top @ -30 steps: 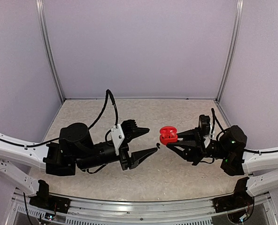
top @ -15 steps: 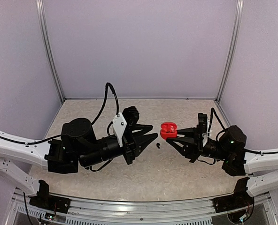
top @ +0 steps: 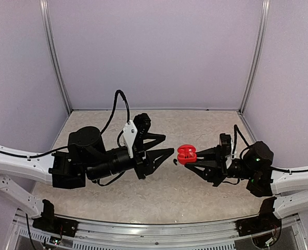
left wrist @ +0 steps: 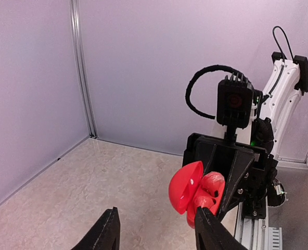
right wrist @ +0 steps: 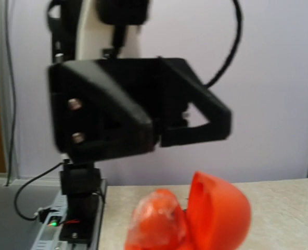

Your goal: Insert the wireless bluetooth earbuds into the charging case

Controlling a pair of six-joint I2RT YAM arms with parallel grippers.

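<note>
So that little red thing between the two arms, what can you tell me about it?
The charging case is small, rounded, glossy red and plastic-looking, hinged open like a clam. The right gripper is shut on it, holding it out toward the left gripper. Its inside looks red too; whether anything sits in it is unclear.

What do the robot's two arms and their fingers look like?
Both arms have white links and black joints. The left gripper and right gripper carry black, pointed, triangular fingers. A black cable loops over the left wrist, beside a white bracket.
</note>
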